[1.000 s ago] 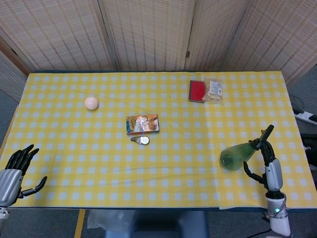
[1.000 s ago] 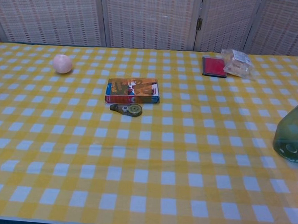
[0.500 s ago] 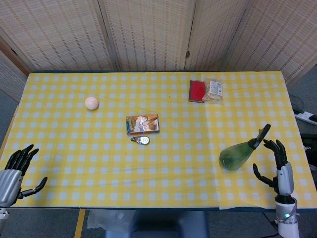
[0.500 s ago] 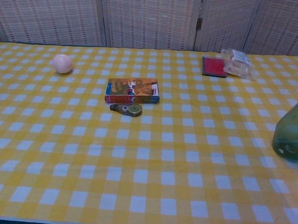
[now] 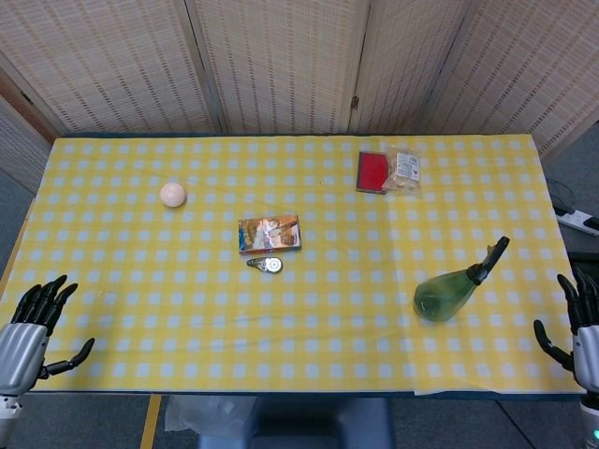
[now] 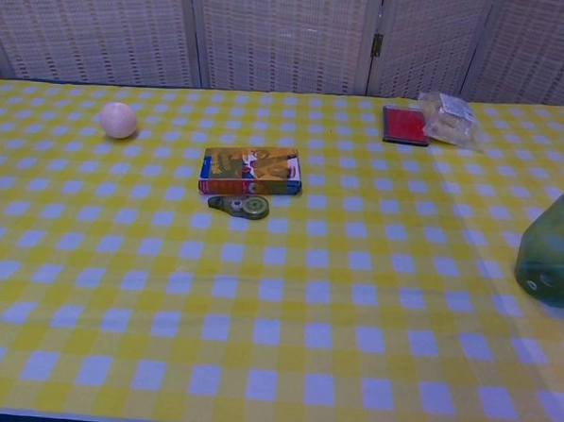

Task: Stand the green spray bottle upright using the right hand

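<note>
The green spray bottle (image 5: pixel 449 293) stands on the right part of the bench (image 5: pixel 112 281), on the yellow-and-white checked cloth, toward the near edge. In the head view its round green body sits low with the dark nozzle slanting up and to the right, so from above it appears to lean; the chest view shows only the lower left part of the body (image 6: pixel 554 254) at the right border, its base resting on the cloth. Whether it is fully upright cannot be told from these pictures.

The right hand (image 5: pixel 582 326) is at the right edge of the head view, past the near right corner of the bench and well apart from the bottle. Its fingers are spread and it holds nothing. The left hand (image 5: pixel 30 327) is at the near left corner, over the edge of the bench, fingers likewise spread and holding nothing. Neither hand shows in the chest view.

A pale pink ball (image 5: pixel 172 194) lies on the left part of the bench toward the far side. Near the middle is a small colourful box (image 5: pixel 270 234), lying flat, and just on its near side a small tape dispenser (image 5: pixel 266 265). Toward the far right are a red packet (image 5: pixel 372 171) and, touching its right side, a clear bag of snacks (image 5: pixel 405 169).
</note>
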